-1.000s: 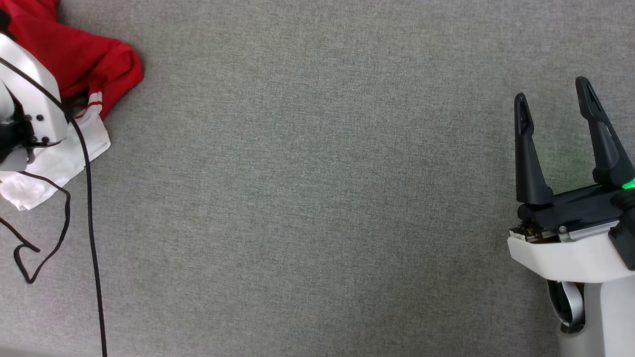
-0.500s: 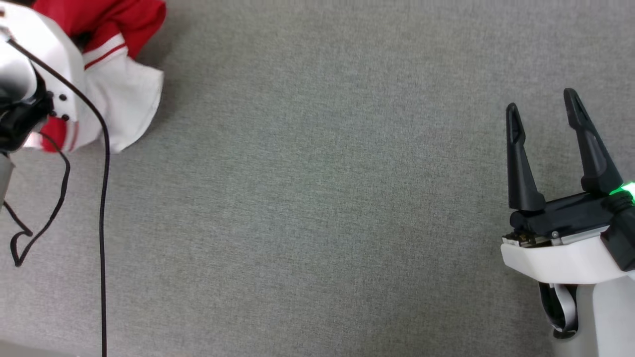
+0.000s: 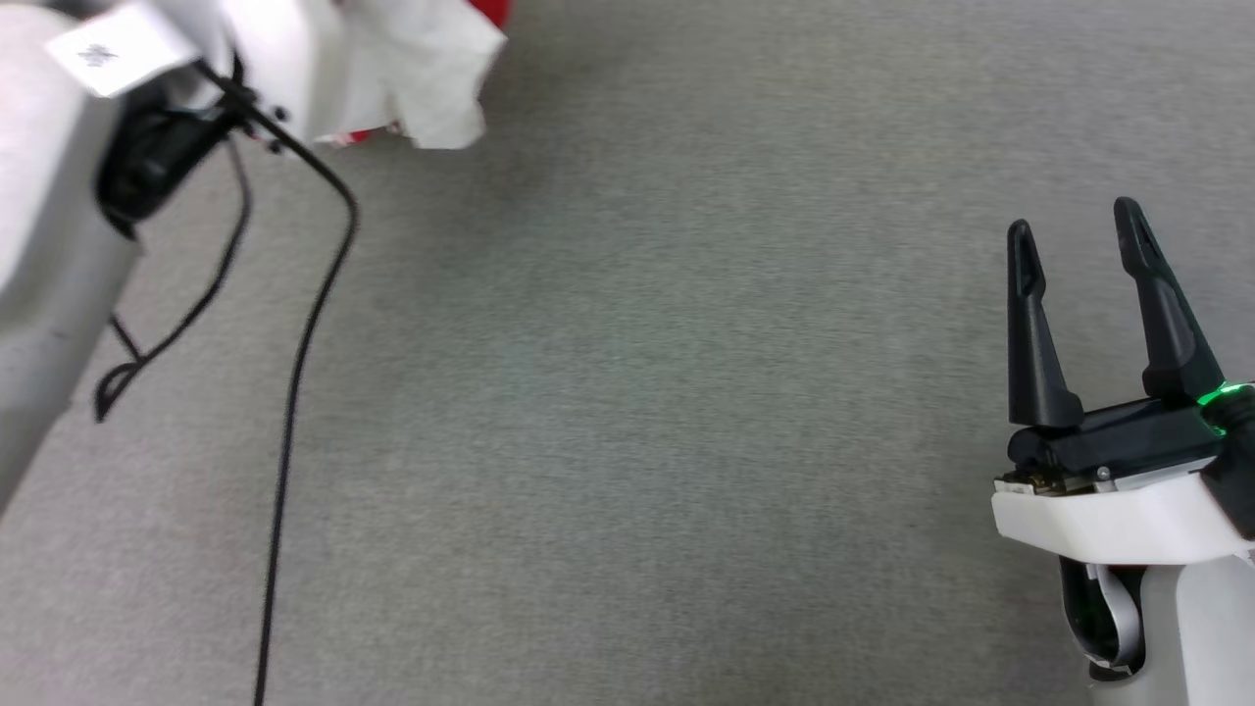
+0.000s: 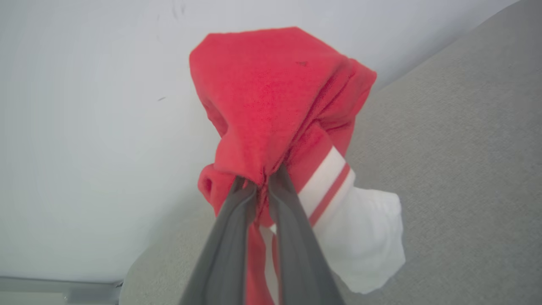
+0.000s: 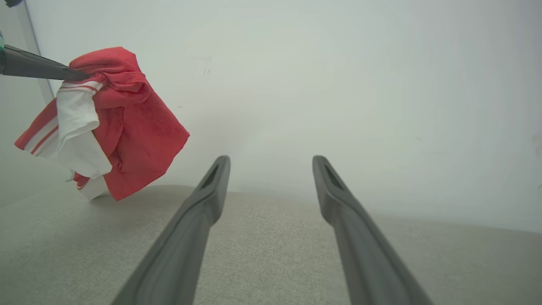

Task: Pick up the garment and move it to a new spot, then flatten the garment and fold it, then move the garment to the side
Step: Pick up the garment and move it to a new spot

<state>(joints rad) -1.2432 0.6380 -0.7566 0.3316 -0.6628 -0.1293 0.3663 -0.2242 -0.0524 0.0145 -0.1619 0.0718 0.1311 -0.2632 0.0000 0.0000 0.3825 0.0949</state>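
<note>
garment (image 4: 275, 106): a red jersey, bunched and hanging from the left gripper (image 4: 262, 183) over the far left part of the surface (image 3: 637, 412); its white sleeve (image 4: 364, 237), edged with red-and-white striped trim, drooped beside and below the red body; in the right wrist view the lowest white fold came close to the surface, and I could not tell whether it touched

left gripper: clenched on a gathered fold of the red cloth; the two dark fingers (image 4: 230, 237) lay nearly together, with the fabric pinched between their tips; in the right wrist view they came in from the left edge, roughly level, and the garment dangled from their ends

forearm (image 3: 49, 245): pale and partly blurred, it crossed the upper left corner of the head view; white cloth of the garment showed just past it at the top edge, with a sliver of red beside it

right gripper (image 3: 1074, 218): released and holding nothing; its fingers were spread apart and pointed up the head view from the lower right; it was well apart from the garment; a green light (image 3: 1219, 397) glowed on its base

cable (image 3: 294, 392): black; it ran from the left wrist down across the surface to the bottom edge of the head view; a thinner dark loop hung just to its left

surface: grey woven cloth, flat

wall (image 5: 360, 84): pale and plain, rising behind the far edge of the surface in both wrist views
</note>
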